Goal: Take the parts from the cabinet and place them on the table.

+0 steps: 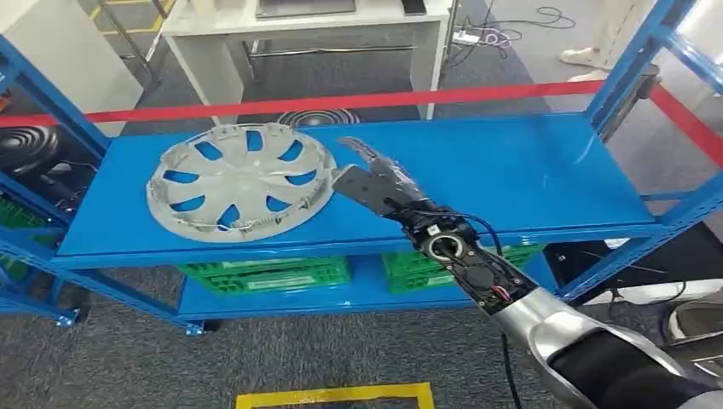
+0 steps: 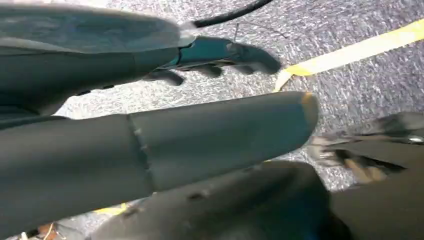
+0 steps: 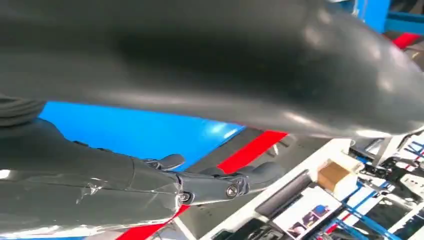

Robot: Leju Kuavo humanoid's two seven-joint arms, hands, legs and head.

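We log a round grey plastic wheel cover (image 1: 240, 180) with curved spokes lying flat on the top shelf of the blue metal rack (image 1: 529, 175), toward the shelf's left end and spanning nearly its whole depth. Below it, green plastic crates (image 1: 266, 274) sit on the lower shelf. Just beside the cover's right rim we see the right hand (image 1: 375, 181), reaching in over the front edge of the shelf at about its middle; its fingers are stretched out and apart, holding nothing, and we cannot tell whether they touch the cover. The right wrist view shows the same fingers (image 3: 220, 182) extended over blue shelf. The left hand (image 2: 220, 57) hangs above grey carpet (image 2: 350, 20) marked with yellow tape (image 2: 350, 51), fingers loosely spread, nothing in them.
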